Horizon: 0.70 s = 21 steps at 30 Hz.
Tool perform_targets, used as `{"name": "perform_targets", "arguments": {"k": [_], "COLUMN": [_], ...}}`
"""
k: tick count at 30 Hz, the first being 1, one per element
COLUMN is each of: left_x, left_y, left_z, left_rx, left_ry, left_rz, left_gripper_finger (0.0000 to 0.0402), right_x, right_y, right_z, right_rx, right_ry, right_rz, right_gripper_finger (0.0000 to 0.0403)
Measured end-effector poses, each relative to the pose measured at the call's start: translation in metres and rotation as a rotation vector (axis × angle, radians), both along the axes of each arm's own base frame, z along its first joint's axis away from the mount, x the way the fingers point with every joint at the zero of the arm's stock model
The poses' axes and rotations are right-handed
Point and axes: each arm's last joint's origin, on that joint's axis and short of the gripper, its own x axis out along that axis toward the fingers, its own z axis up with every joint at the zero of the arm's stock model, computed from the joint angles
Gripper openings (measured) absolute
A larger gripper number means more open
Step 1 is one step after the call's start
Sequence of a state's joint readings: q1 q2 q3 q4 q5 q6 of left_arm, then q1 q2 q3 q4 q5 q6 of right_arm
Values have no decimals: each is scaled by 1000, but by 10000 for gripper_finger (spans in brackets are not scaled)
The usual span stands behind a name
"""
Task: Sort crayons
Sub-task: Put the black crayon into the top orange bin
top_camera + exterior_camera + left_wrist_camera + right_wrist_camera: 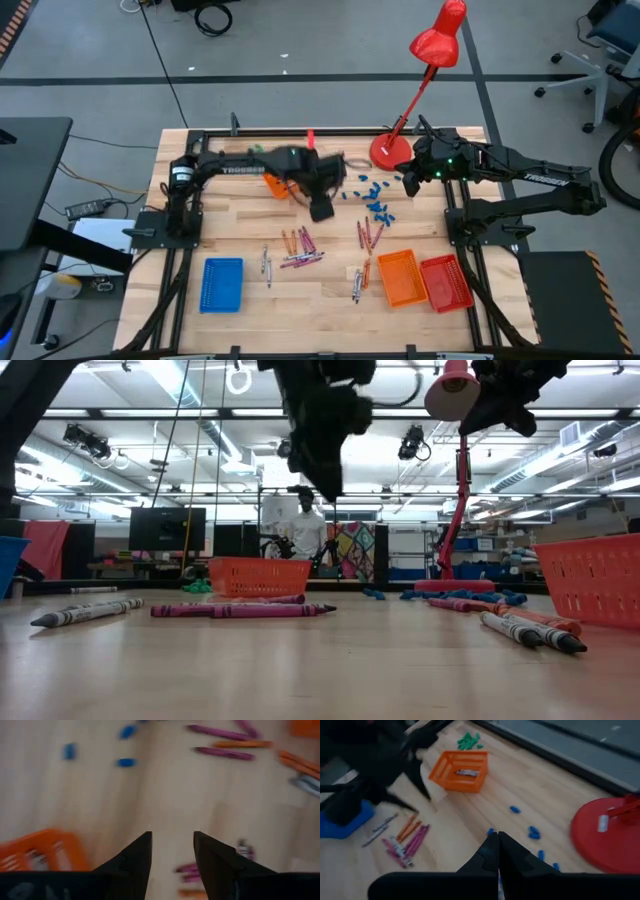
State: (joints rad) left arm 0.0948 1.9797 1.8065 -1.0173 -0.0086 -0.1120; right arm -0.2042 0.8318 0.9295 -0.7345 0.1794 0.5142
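The left pincer (322, 208) hangs over the surface (240, 225) beside an orange tray (280, 187), seemingly blurred. The right pincer (411, 183) sits near the red lamp (425, 75) base. Crayons (300, 248) lie scattered mid-surface, with a blue tray (223, 284), another orange tray (402, 277) and a red tray (446, 282) along the near edge.

We see a grey concrete floor (300, 95) around the pale wooden plank counter (330, 300) — beyond it, a person in a white top (303, 530) stands under long ceiling strip lights (120, 422).
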Motion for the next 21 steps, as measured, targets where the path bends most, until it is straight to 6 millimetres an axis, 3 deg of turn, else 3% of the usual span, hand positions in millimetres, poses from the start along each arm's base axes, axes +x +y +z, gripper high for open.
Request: {"name": "perform_targets", "arguments": {"k": [8,15,21], "left_x": [8,28,35], "left_y": [-66,-97,-130], "left_z": [-13,-12,-35], "left_rx": [-46,-210,-273], "left_ry": [21,-180,-175], "left_rz": [-45,183,346], "left_gripper_finger": [157,157,157], "right_x": [8,19,11], "right_y": [5,18,30], "right_z": [-3,-16,-23], "right_rx": [-12,112,119], "right_ry": [27,104,201], "right_rz": [51,90,51], "right_gripper_finger": [8,7,7]}}
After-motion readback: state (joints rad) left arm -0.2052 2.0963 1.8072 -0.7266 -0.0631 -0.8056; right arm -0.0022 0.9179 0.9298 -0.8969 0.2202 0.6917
